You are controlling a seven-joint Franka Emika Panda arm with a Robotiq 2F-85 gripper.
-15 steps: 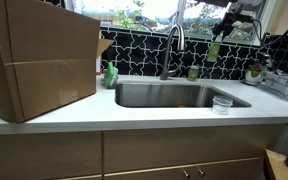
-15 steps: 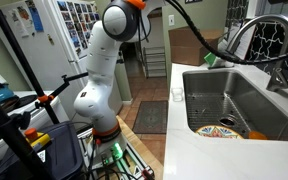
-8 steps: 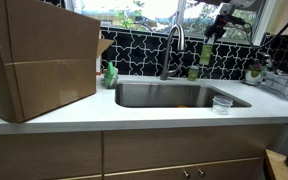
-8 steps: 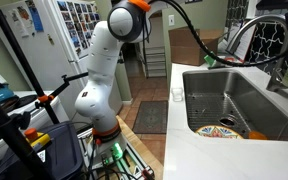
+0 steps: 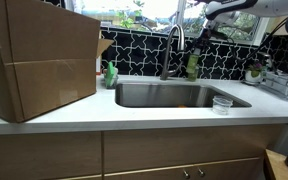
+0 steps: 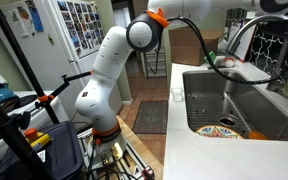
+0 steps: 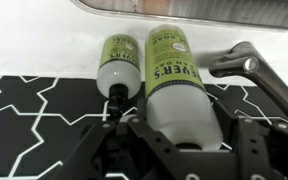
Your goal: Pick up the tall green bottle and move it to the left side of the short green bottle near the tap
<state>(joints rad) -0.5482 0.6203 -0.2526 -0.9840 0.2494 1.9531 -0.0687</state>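
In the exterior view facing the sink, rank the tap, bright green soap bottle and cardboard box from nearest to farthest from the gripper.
1. tap, right beside the gripper, which grips the tall green bottle behind the sink.
2. soap bottle, at the sink's back corner by the box.
3. cardboard box, on the counter beyond the soap bottle.

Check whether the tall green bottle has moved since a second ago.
Yes. In an exterior view the tall green bottle has gone left and down toward the tap, and now hangs in the gripper close beside the short green bottle.
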